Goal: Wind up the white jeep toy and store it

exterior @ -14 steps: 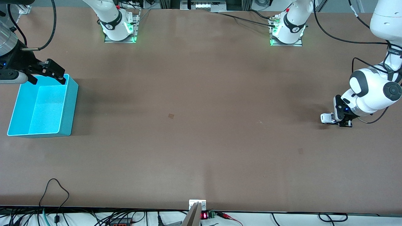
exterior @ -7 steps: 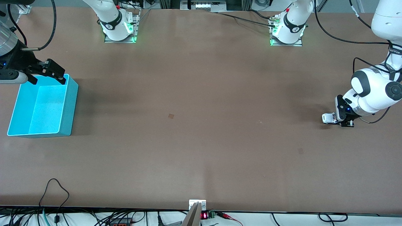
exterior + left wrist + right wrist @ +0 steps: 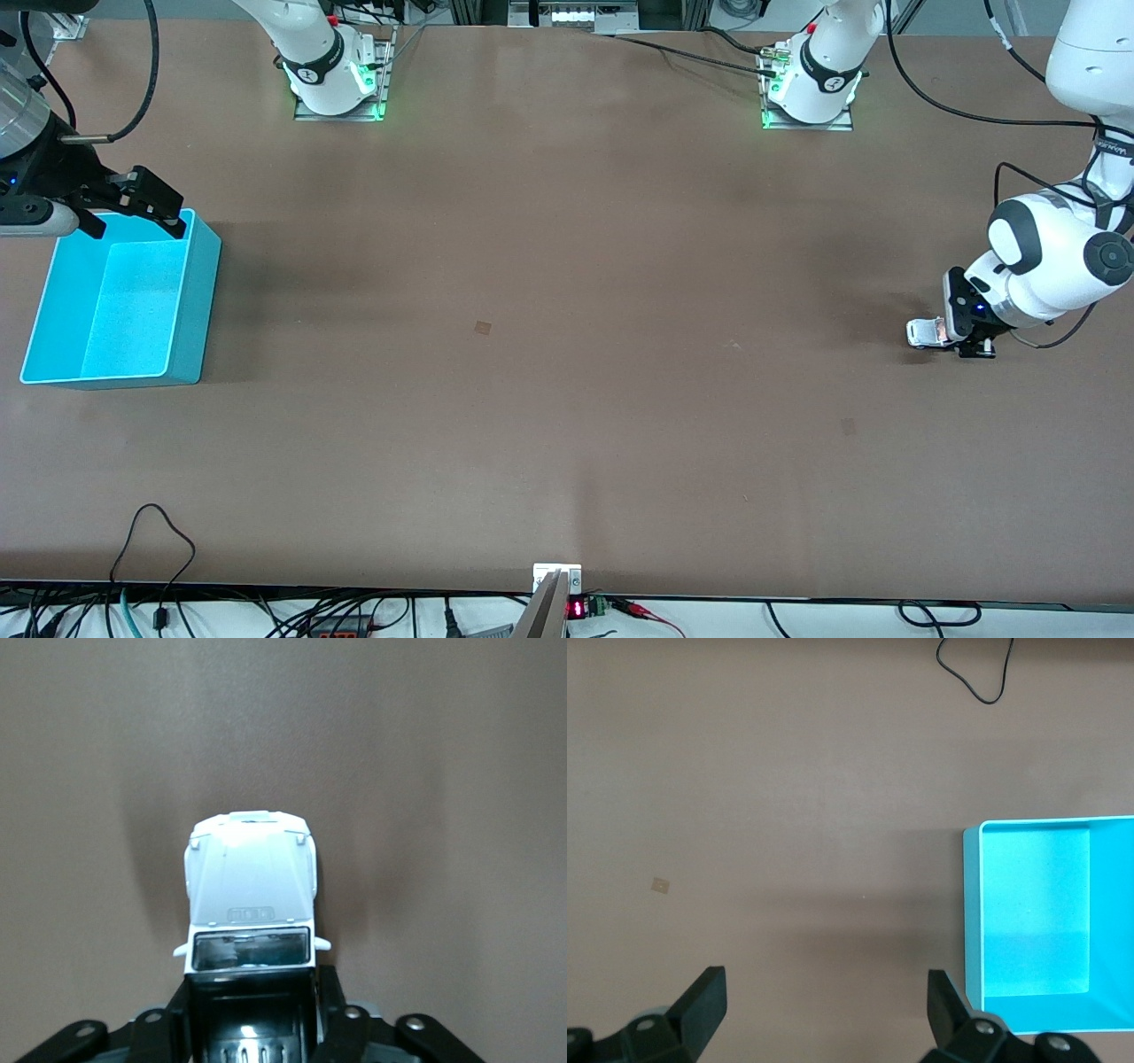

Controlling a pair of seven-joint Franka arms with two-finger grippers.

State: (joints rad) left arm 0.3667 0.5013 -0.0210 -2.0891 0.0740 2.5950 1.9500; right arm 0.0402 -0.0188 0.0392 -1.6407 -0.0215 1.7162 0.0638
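The white jeep toy (image 3: 923, 332) is at the left arm's end of the table, down at the table surface. My left gripper (image 3: 950, 338) is opening around its black rear part. In the left wrist view the jeep toy (image 3: 250, 881) points away from the left gripper (image 3: 252, 997), with a finger (image 3: 335, 1010) on each side of its rear. The turquoise bin (image 3: 200, 292) stands empty at the right arm's end. My right gripper (image 3: 135, 221) hangs open and empty over the bin's rim farthest from the front camera. The right wrist view shows the bin (image 3: 972, 912) beside the open right gripper (image 3: 824, 1001).
A small brown square mark (image 3: 482, 327) is on the tabletop near the middle, and a second one (image 3: 848, 427) lies nearer the front camera than the jeep. A black cable loop (image 3: 156, 532) lies at the front edge. The arm bases (image 3: 337, 80) stand along the back edge.
The left gripper shifted the jeep toy slightly toward the left arm's end and back again. The right arm and the bin have not moved.
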